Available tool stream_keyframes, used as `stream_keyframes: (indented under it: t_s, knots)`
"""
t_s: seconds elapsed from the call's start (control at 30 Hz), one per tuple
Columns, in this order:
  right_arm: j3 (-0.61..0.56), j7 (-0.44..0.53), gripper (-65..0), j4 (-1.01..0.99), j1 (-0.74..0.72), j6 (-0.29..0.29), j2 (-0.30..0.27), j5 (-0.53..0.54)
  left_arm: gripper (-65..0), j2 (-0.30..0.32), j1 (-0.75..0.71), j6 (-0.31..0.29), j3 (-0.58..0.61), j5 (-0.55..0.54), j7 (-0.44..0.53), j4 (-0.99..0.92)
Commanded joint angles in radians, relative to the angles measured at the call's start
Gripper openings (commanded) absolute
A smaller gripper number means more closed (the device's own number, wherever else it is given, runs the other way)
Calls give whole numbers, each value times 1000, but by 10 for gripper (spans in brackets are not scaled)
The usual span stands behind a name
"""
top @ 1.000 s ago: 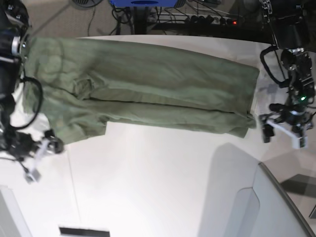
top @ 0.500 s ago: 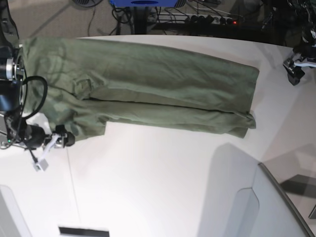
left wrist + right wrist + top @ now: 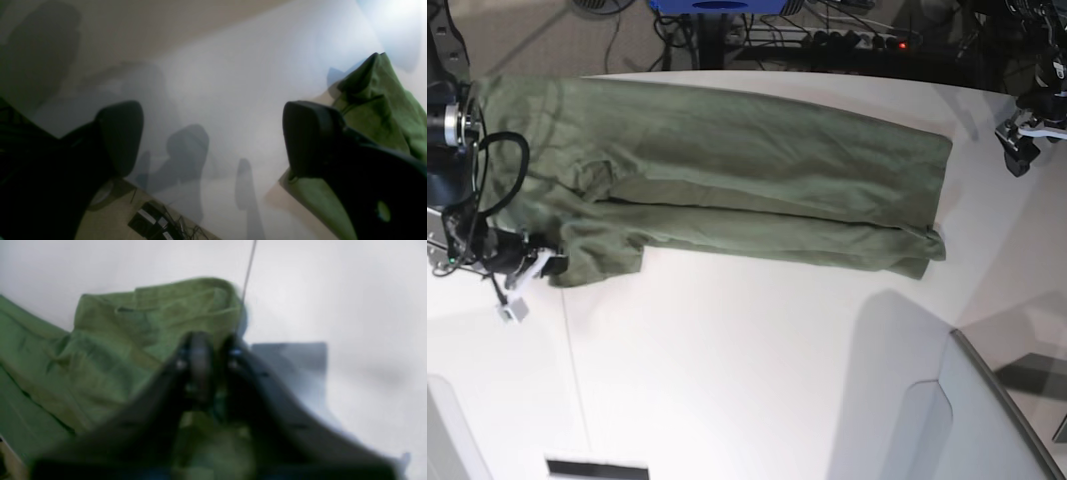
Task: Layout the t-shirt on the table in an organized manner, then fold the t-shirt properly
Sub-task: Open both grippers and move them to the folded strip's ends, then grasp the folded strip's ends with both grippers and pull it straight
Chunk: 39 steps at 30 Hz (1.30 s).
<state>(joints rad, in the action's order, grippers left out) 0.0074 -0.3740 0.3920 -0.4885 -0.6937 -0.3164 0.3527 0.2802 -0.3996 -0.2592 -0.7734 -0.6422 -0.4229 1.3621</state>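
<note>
Tabletop (image 3: pixel 757 370): large, smooth, white, curved far edge, thin dark seam line near my right side. T-shirt (image 3: pixel 727 180): olive-green, soft cotton, wrinkled, lying lengthwise along the far half of the tabletop as a long folded band; creases run along its length, one hem corner bunched at the end nearest my left arm.

My right arm is bent low over the tabletop at the sleeve end of the t-shirt. Right end effector (image 3: pixel 539 264) has its fingers pressed together at the sleeve edge; wrist view is blurred, so I cannot tell whether fabric is pinched between them.

My left arm is raised beyond the hem end. Left end effector (image 3: pixel 213 136) is spread wide, rounded black pads (image 3: pixel 308 136) apart, holding nothing.
</note>
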Motion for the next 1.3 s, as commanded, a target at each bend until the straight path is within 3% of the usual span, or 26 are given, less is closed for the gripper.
stream_keyframes:
  t_s: [0.0, 0.23, 0.43, 0.6, 0.73, 0.87, 1.27]
  knots:
    - [3, -3, -650, 11, -26, -4, -14, -4, 0, 18, -2, -1, -7, -14, 23, 15]
    - [6, -24, -650, 103, -12, -4, -10, -2, 0, 1, 1, -1, 33, -12, 23, 15]
    - [75, -299, -650, 572, 165, -4, -8, 3, 0, 0, 8, -1, 71, -11, 23, 13]
    - [168, -526, -650, 910, 317, -4, 61, 3, 0, 4, 38, -1, 85, -11, 23, -14]
    - [217, -642, -650, 1068, 422, -4, 125, 3, 0, 4, 63, -1, 93, -11, 23, -59]
    - [214, -664, -650, 1165, 512, -4, 162, 3, 0, 4, 84, -1, 94, -11, 23, -80]
    - [219, -667, -650, 1358, 713, -4, 185, 3, 0, 3, 112, -1, 208, -9, 29, -86]
